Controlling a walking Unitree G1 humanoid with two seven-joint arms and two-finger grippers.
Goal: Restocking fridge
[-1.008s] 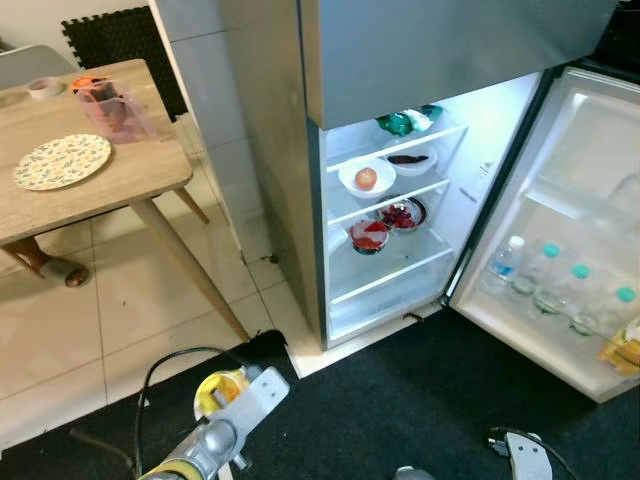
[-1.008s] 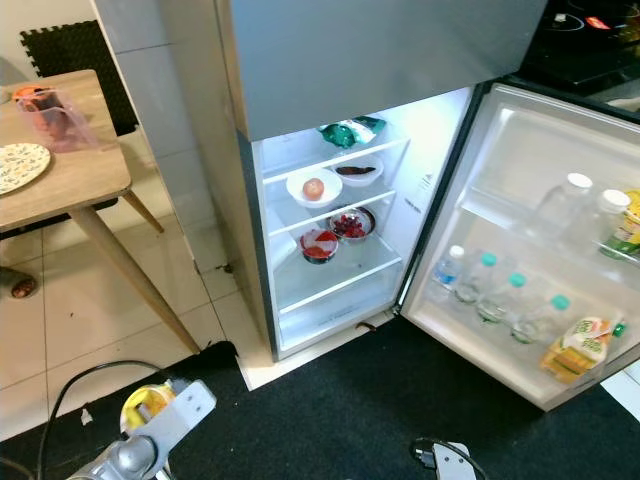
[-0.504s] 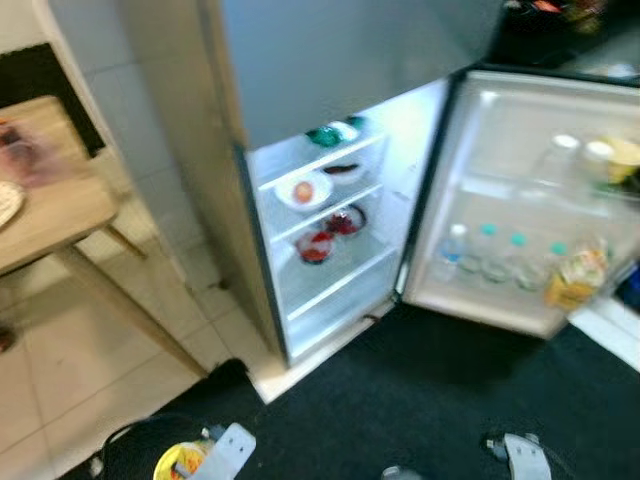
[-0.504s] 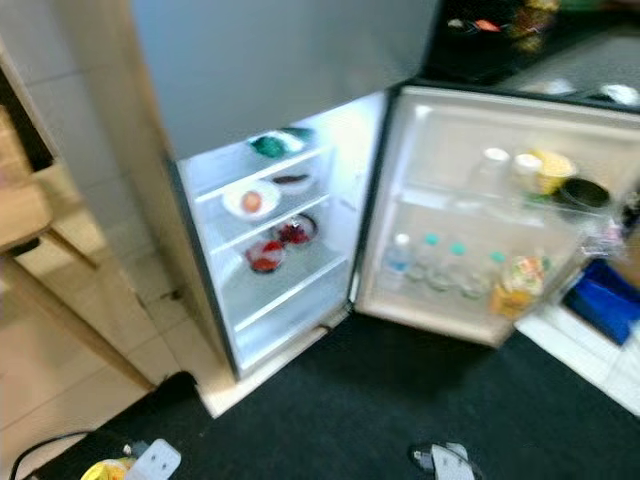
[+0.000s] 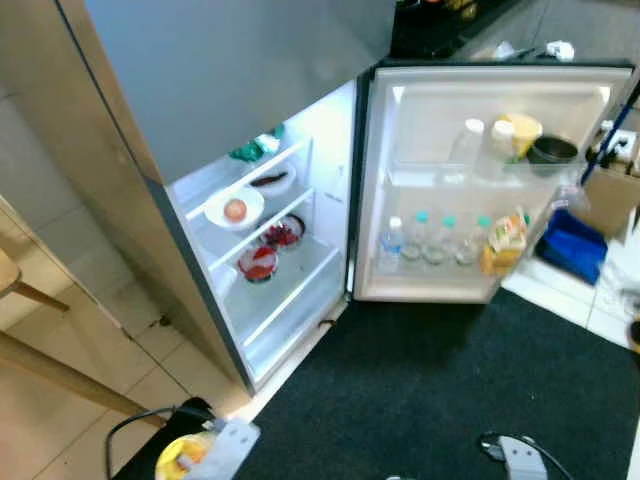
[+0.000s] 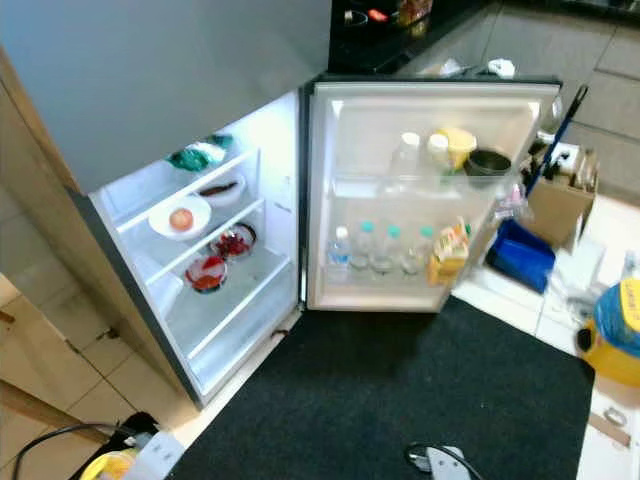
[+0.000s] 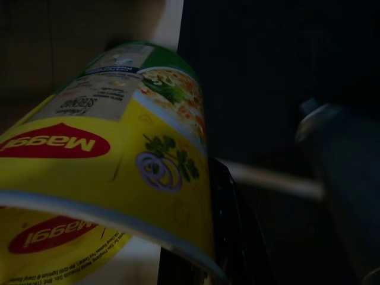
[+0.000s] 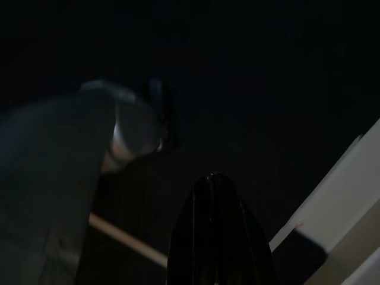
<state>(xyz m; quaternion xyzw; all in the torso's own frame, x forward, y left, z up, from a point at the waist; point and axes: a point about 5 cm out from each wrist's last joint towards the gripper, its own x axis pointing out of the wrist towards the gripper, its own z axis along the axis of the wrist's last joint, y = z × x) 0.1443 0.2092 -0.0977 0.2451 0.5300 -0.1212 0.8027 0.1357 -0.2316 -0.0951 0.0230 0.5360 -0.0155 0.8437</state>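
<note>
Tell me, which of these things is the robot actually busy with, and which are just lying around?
Part of the job:
- yellow noodle cup, gripped by the left pincer
- open fridge
- its door shelves, already holding bottles

Just lying about:
- blue bin
- cardboard box
- black floor mat

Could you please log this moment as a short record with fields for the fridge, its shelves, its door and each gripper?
fridge: grey fridge, lower door open, interior lit
shelves: white bowl with a round orange fruit; two bowls of red food below
door: clear bottles with teal caps on the lower door rack
left gripper: low at the robot's side, holds yellow Maggi noodle cup
right gripper: hangs idle, dark view
</note>
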